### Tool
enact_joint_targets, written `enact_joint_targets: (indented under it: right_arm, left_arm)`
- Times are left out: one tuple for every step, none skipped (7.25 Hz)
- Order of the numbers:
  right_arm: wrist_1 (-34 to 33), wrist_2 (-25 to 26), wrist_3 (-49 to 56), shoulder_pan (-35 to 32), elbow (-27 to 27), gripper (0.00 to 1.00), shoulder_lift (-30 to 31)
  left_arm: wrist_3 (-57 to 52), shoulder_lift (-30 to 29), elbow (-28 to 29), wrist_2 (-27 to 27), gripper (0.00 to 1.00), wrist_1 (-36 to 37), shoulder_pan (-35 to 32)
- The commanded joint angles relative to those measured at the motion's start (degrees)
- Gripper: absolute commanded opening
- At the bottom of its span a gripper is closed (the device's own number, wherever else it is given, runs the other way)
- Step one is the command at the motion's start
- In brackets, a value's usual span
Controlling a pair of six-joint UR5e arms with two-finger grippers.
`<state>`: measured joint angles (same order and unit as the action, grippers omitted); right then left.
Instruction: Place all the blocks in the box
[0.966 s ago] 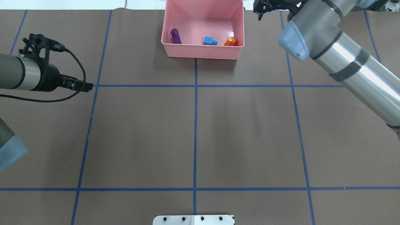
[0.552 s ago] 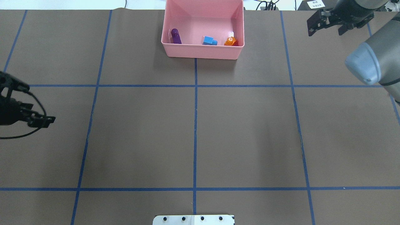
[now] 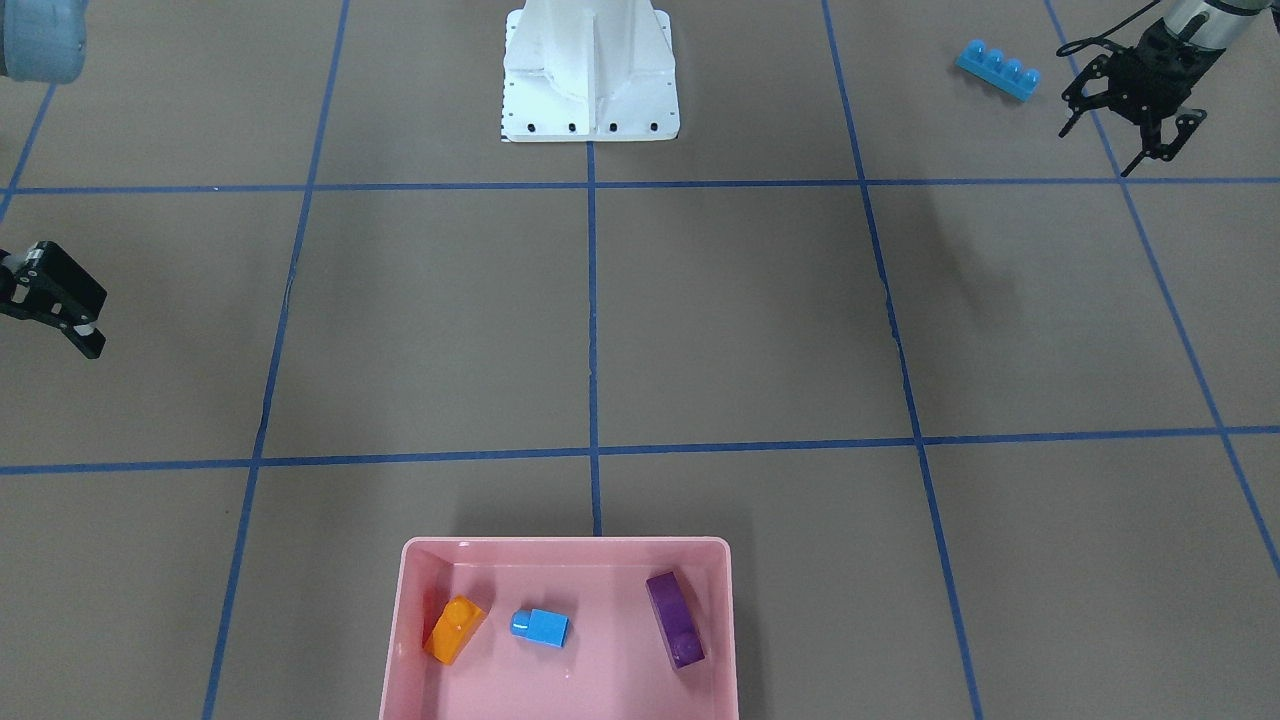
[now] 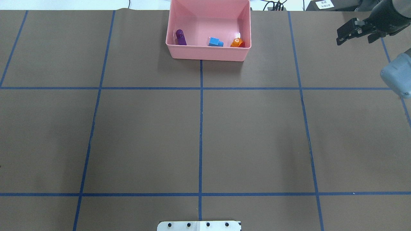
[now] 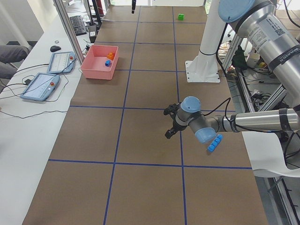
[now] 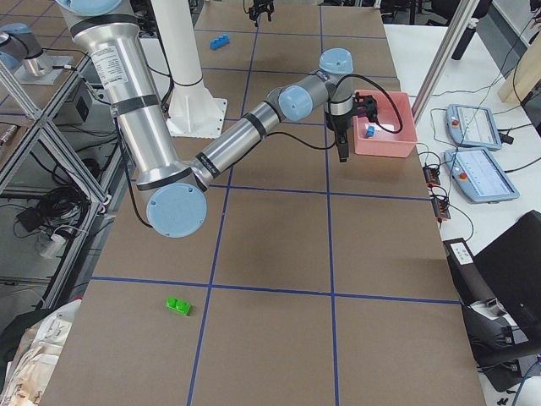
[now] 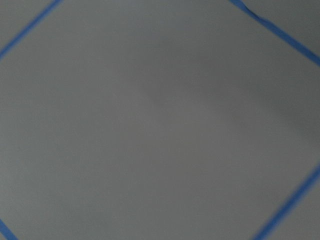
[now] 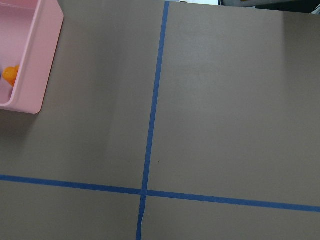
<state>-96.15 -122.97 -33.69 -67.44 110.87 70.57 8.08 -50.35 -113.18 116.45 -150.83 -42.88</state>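
Observation:
The pink box (image 3: 565,548) (image 4: 208,54) holds the orange block (image 3: 455,628) (image 4: 237,42), the small blue block (image 3: 540,627) (image 4: 215,42) and the purple block (image 3: 675,620) (image 4: 181,37). The long blue four-stud block (image 3: 998,70) (image 5: 214,143) lies on the table far from the box, on my left side near the base. My left gripper (image 3: 1097,150) is open and empty, above the table, still well short of that block and not touching it. My right gripper (image 4: 353,38) (image 3: 50,305) is open and empty, off to the right of the box.
The white robot base (image 3: 590,70) (image 4: 199,225) stands at the table's near edge. A small green block (image 6: 177,304) (image 5: 180,17) lies far out on my right side. Operator tablets (image 5: 40,86) sit beyond the box.
My left arm has pulled back and left the overhead view on its left side. My right gripper has moved right, away from the box, and stayed open.

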Motion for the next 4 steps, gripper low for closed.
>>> enact_joint_targets:
  right_arm:
    - [0.09, -0.08, 0.11, 0.03, 0.31, 0.99, 0.27]
    - [0.09, -0.08, 0.11, 0.03, 0.22, 0.99, 0.27]
    - [0.09, -0.08, 0.11, 0.03, 0.22, 0.99, 0.27]
    - [0.09, -0.08, 0.11, 0.03, 0.22, 1.0, 0.19]
  left_arm:
    - [1.74, 5.59, 0.59, 5.86, 1.0, -1.22, 2.88]
    - [13.34, 6.83, 0.59, 11.64, 0.99, -1.22, 2.89]
    - [21.81, 8.23, 0.59, 12.39, 0.99, -1.22, 2.97]
    - [28.51, 8.07, 0.59, 12.4, 0.99, -1.22, 3.41]
